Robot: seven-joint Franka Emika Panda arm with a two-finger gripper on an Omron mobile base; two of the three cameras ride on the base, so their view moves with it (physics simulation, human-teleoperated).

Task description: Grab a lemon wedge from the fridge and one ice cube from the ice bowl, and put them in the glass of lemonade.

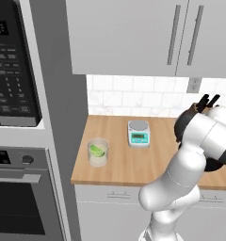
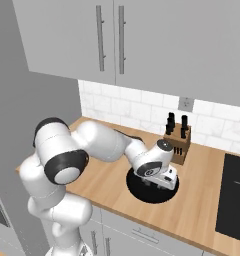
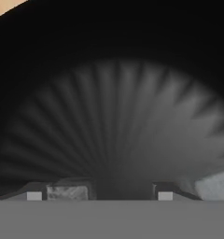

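The hand is sitting down inside a dark round bowl (image 2: 152, 190) by the worktop's (image 2: 202, 200) front edge, hiding the fingers; their spread cannot be told. Farther along, the glass of lemonade (image 1: 98, 152) is holding a lemon wedge (image 1: 96, 151) near the worktop's left end.

Arm (image 2: 99, 142): glossy white rounded shells, fat tube-like links, smooth surface. Joints: dark grey-black bands and round end caps between links; one large dark disc on elbow link (image 2: 67, 170), another dark cap on same arm in left base view (image 1: 190, 124). Wrist: white housing with dark ring and small grey cap. Hand (image 2: 159, 177): white boxy block.
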